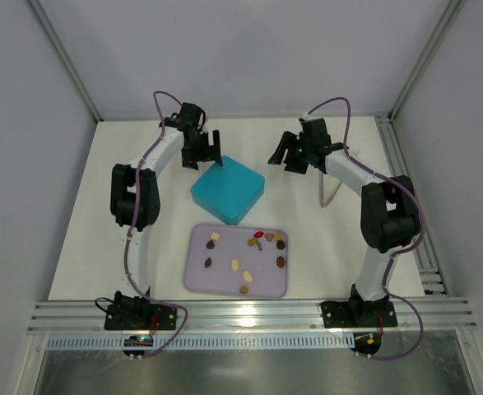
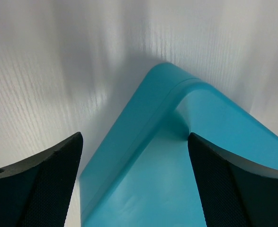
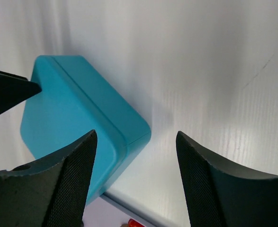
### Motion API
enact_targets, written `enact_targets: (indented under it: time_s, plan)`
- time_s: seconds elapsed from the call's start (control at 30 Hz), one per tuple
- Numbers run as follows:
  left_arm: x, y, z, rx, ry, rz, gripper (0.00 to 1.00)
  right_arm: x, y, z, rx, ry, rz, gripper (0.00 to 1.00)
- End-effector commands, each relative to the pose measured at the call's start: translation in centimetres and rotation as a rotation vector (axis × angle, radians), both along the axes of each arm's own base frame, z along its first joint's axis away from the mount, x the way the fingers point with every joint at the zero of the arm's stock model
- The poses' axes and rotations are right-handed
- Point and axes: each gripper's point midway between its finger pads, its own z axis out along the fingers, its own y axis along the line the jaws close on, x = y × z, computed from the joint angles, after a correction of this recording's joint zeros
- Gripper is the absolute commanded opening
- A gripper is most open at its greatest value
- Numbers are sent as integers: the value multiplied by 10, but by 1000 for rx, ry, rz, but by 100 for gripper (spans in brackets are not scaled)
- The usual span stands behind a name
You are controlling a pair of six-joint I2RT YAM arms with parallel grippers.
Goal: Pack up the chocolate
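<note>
Currently the box (image 1: pixel 228 190) is lidded, chocolates (image 1: pixel 247 262) lie loose on the tray (image 1: pixel 197 280), and my left claw (image 1: pixel 209 155) and right claw (image 1: pixel 285 158) gape empty.

Chocolates (image 1: pixel 245 253) on tray (image 1: pixel 198 280), box (image 1: pixel 228 190) behind.

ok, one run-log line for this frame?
teal box: lid on, behind tray | chocolates: loose on lilac tray | left gripper: open, over box's far corner | right gripper: open, beside box
</note>
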Motion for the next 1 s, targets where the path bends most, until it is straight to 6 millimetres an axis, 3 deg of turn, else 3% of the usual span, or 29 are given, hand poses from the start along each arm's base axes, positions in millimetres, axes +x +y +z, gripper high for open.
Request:
enact_targets:
  time_s: [0.0, 0.33, 0.4, 0.43, 0.5, 0.57, 0.7, 0.97]
  plan:
    - [-6, -1, 18, -39, -32, -59, 89, -5, 19, 30, 83, -62, 64, 69]
    - [-14, -2, -3, -51, 17, -58, 88, -36, 47, 6, 12, -14, 148, 68]
    - [-17, 2, -10, -30, 39, -50, 88, -37, 51, -4, -32, 2, 159, 68]
    - [-19, 3, -13, -23, 53, -47, 88, -44, 48, -25, -66, 70, 161, 63]
    - [-19, 6, -17, -2, 62, -38, 88, -49, 41, -41, -89, 111, 145, 59]
    - [-23, 9, -23, 23, 87, -34, 87, -52, 37, -52, -100, 123, 126, 52]
    - [-24, 11, -27, 50, 100, -34, 87, -63, 35, -71, -88, 165, 119, 50]
    - [-24, 15, -30, 95, 116, -45, 87, -56, 34, -68, -45, 162, 90, 49]
